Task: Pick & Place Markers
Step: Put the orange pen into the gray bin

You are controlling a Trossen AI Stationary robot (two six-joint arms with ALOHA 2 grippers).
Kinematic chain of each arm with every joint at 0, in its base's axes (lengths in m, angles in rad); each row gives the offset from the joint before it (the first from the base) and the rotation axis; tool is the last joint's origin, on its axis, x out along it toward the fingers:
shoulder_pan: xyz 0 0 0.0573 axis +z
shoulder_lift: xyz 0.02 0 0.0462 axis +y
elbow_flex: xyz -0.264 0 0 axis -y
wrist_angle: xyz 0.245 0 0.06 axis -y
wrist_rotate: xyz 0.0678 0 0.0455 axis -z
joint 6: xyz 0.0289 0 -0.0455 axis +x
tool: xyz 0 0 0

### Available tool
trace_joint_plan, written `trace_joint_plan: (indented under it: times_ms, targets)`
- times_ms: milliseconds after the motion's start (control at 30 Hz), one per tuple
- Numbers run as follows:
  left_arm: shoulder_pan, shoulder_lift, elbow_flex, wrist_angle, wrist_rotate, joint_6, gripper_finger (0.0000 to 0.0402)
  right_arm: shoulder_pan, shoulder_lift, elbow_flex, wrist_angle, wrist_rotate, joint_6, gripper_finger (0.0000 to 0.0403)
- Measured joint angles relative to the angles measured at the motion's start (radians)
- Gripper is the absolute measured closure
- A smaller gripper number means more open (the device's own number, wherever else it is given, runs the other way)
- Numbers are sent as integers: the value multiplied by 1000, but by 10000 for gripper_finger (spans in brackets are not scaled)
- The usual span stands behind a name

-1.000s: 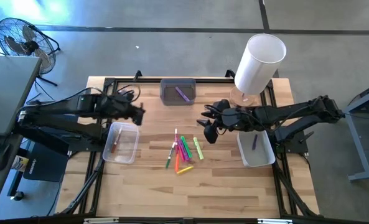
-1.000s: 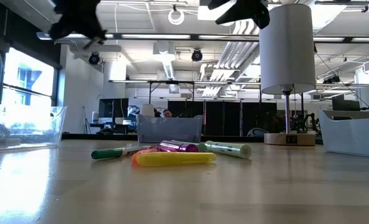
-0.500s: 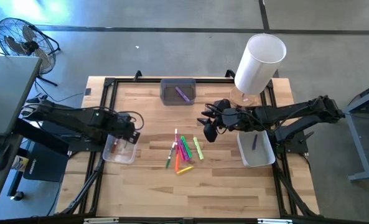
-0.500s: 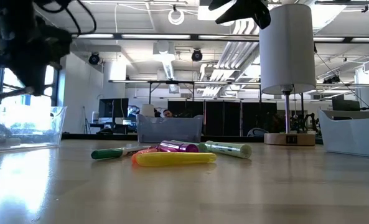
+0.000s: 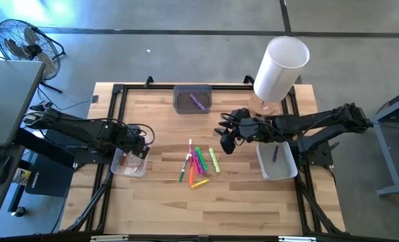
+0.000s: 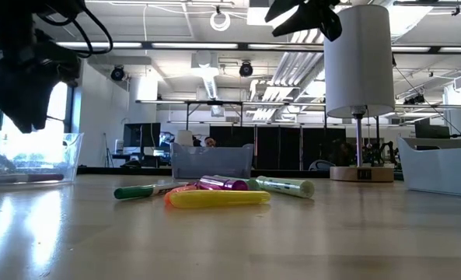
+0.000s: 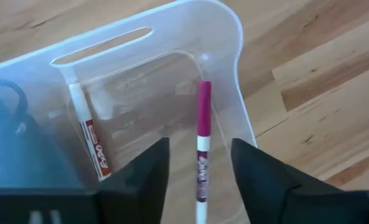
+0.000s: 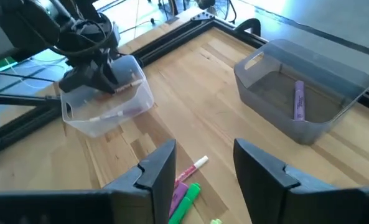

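The right claw [image 8: 200, 171] hangs above the wooden desk [image 8: 190, 112], its 2 dark fingers [image 8: 156, 168] spread apart. Between them, below, lie a pink marker [image 8: 190, 171] with a white tip and a green marker [image 8: 185, 198]. Farther off, a grey bin [image 8: 333, 74] holds 1 purple marker [image 8: 298, 99]. The left claw [image 8: 94, 78] sits over a clear bin [image 8: 106, 118] near the desk's black frame [image 8: 165, 43].
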Motion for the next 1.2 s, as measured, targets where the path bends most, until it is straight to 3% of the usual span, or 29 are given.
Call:
trace_joint_plan:
  times_ms: [200, 333, 467, 633, 733, 1000, 1100, 1200]
  targets:
    - [0, -14, 47, 1, -68, 94, 212, 0, 0, 0, 0, 6, 84, 270]
    - [1, -14, 147, 2, -168, 235, 226, 6, 0, 0, -8, 45, 83, 323]
    - [1, -14, 244, 58, -232, 457, 269, -8, 0, 1, 3, 69, 83, 393]
    - [1, -12, 260, 227, -227, 753, 374, -40, 62, 80, 21, 50, 57, 399]
    - [1, -12, 260, 265, -194, 841, 390, -47, 157, 204, -87, 22, 53, 400]
    - [0, -26, 259, 270, -167, 887, 398, -48, 468, 597, -686, -10, 127, 402]
    - [0, -33, 259, 273, -145, 834, 400, -43, 508, 623, -812, -12, 159, 402]
    - [0, -23, 259, 273, -143, 772, 401, -32, 492, 546, -784, -50, 162, 403]
